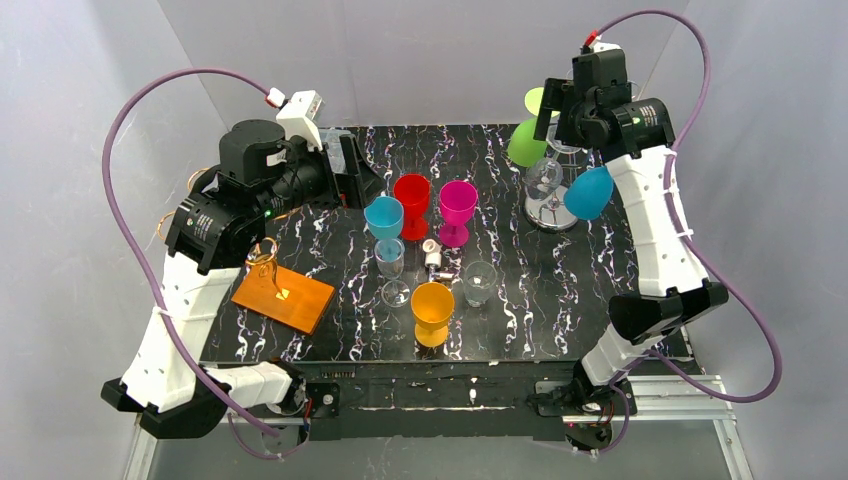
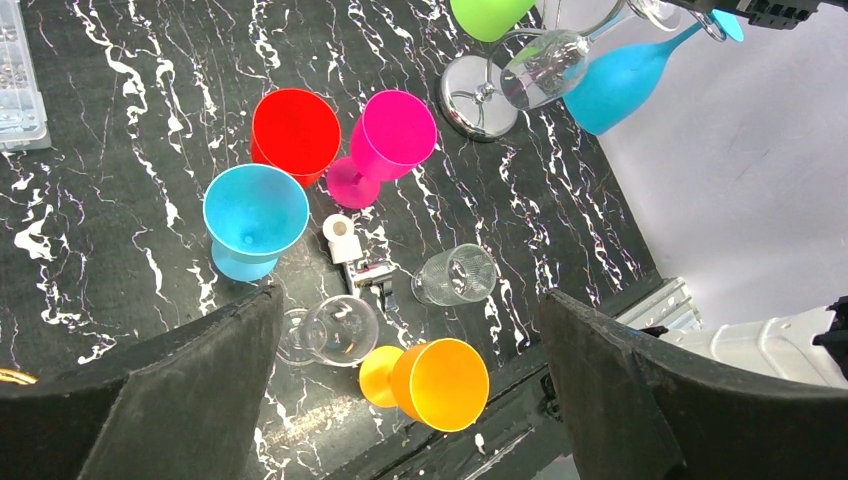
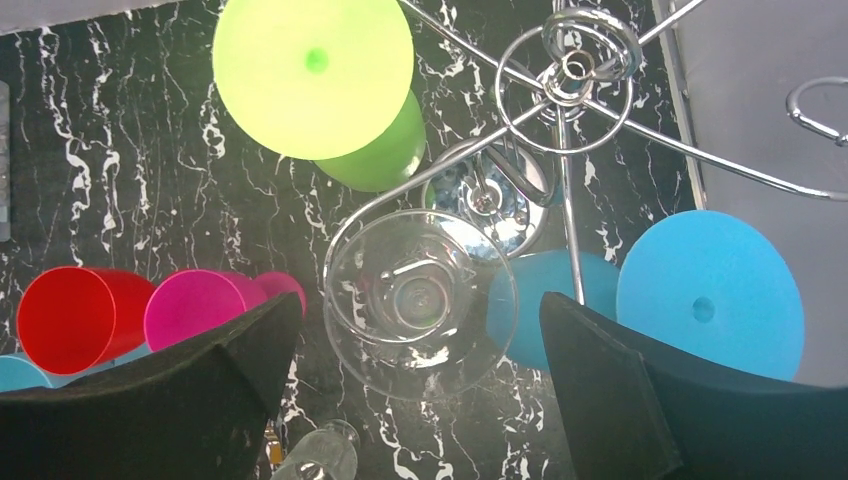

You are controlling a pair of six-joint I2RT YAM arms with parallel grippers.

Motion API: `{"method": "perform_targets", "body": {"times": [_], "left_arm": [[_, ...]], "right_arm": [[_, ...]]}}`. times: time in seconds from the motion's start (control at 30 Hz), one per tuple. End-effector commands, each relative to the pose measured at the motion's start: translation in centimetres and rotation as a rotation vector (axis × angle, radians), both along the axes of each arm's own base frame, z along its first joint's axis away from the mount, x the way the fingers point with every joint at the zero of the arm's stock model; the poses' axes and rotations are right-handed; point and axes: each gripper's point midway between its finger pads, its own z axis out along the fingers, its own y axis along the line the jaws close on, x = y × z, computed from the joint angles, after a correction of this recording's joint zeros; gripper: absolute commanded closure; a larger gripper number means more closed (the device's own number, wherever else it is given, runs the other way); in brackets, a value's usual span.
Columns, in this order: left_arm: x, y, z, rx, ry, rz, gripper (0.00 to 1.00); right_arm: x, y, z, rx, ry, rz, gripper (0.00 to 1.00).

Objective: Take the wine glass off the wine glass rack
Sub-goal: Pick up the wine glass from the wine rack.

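right pincer [image 3: 418, 310] spread wide, empty, above the clear wine glass [image 3: 440, 360] hanging on the chrome wire rack [image 3: 572, 62] at the table's two o'clock; left pincer [image 2: 410, 320] wide, empty.

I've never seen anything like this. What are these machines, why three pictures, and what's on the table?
These are two robot arms bolted at the near edge of a black table. The wide picture looks down from above and behind; the other two come from a camera on each wrist, so the dark shapes below are that arm's own fingers. The left gripper and right gripper are open, holding nothing. On it stand a red goblet, pink goblet, blue goblet, orange goblet and colourless glasses. The chrome rack holds a green glass, clear glass and blue glass; the right gripper hangs over the clear one.
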Motion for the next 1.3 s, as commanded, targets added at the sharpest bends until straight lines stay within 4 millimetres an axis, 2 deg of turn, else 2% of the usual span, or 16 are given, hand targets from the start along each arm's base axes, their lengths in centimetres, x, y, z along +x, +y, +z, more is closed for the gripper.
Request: {"method": "perform_targets", "body": {"times": [0.0,0.3,0.5,0.7,0.97,1.1,1.27], "left_arm": [[-0.4,-0.1,0.3,-0.004,-0.008,-0.018,0.02],[-0.4,-0.2,0.3,-0.008,-0.004,-0.02,0.02],[-0.3,-0.2,0.2,-0.007,-0.001,-0.019,0.02],[-0.3,-0.3,0.2,-0.007,-0.002,-0.02,0.02],[-0.2,-0.3,0.3,-0.008,-0.003,-0.019,0.02],[-0.2,-0.4,0.4,-0.009,-0.004,-0.02,0.02],[-0.1,-0.5,0.3,-0.018,0.004,-0.022,0.02]], "right_arm": [[0.8,-0.2,0.6,0.027,-0.041,-0.007,0.02],[1.0,-0.2,0.0,0.052,-0.039,-0.008,0.04],[1.1,0.0,-0.4,0.063,-0.032,-0.004,0.13],[1.0,0.0,0.0,0.074,-0.044,-0.005,0.22],[0.9,0.0,0.6,0.081,-0.058,-0.003,0.43],[0.7,-0.1,1.2,0.084,-0.069,-0.003,0.48],[0.4,-0.2,1.6,0.081,-0.076,-0.003,0.49]]}}
